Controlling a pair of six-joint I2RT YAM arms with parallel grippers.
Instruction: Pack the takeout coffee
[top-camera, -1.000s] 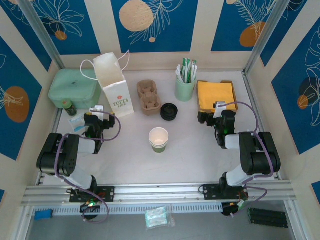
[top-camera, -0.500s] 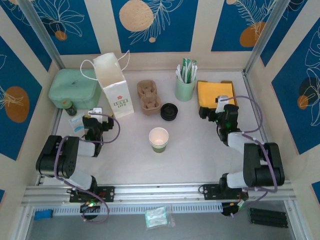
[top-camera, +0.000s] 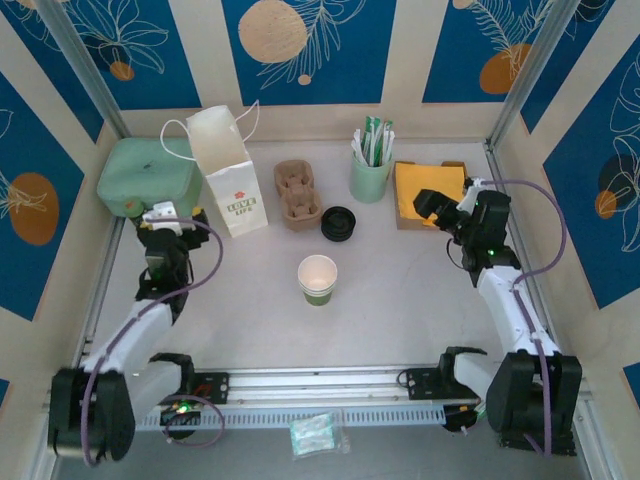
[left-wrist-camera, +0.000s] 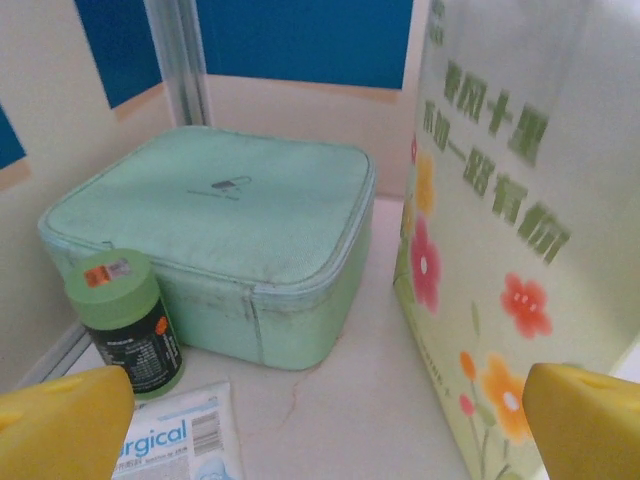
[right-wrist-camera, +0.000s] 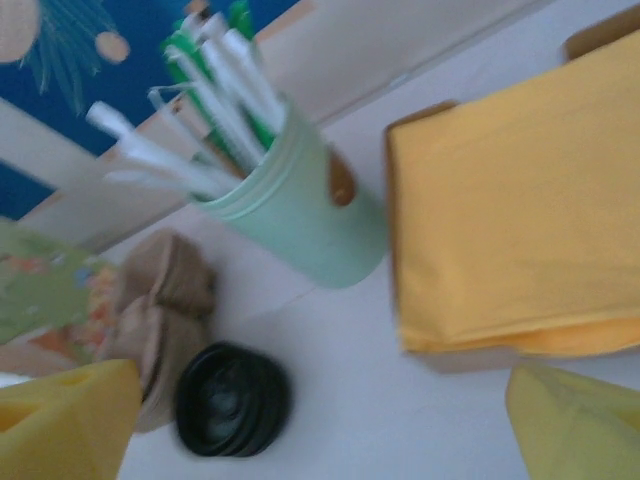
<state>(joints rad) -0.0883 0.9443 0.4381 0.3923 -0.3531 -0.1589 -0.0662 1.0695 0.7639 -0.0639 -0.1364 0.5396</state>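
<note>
Both arms have stretched away from their bases in the past second. The left gripper (top-camera: 167, 216), jaws spread, now faces the mint case (left-wrist-camera: 230, 230) beside the white bag (top-camera: 228, 165). The right gripper (top-camera: 436, 205), jaws likewise apart, sits at, perhaps over, the yellow napkins (top-camera: 420, 180). Between them, nearer the bases, the lidless paper cup (top-camera: 318, 277) stands unmoved on the desk (top-camera: 400, 300), with the black lid (top-camera: 339, 223) lying apart from it.

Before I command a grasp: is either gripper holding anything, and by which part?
Nothing is held. The left gripper is open beside the white paper bag; the right gripper is open near the yellow napkins.
</note>
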